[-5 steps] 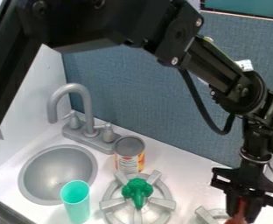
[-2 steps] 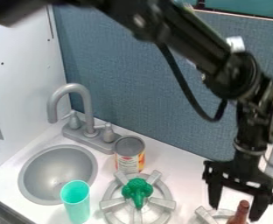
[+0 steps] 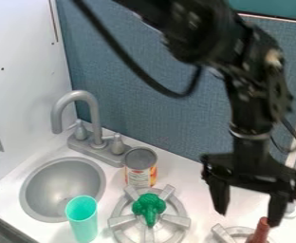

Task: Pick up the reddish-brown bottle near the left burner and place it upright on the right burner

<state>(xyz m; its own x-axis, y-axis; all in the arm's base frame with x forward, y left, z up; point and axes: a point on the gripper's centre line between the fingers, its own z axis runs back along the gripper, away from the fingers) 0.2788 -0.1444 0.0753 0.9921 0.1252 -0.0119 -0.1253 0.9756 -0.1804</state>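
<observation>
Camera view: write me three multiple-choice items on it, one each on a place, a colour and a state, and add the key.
1. Where does the green toy broccoli sit?
A) in the sink
B) on the grey round burner
C) behind the tap

2. What colour is the tall cup?
A) turquoise
B) orange
C) black

3. How do the jaws of the black robot gripper stand?
A) pressed together
B) crossed
C) apart

1 B: it rests amid the burner's prongs.
2 A: its wall and rim are turquoise.
3 C: a wide gap shows between them.
</observation>
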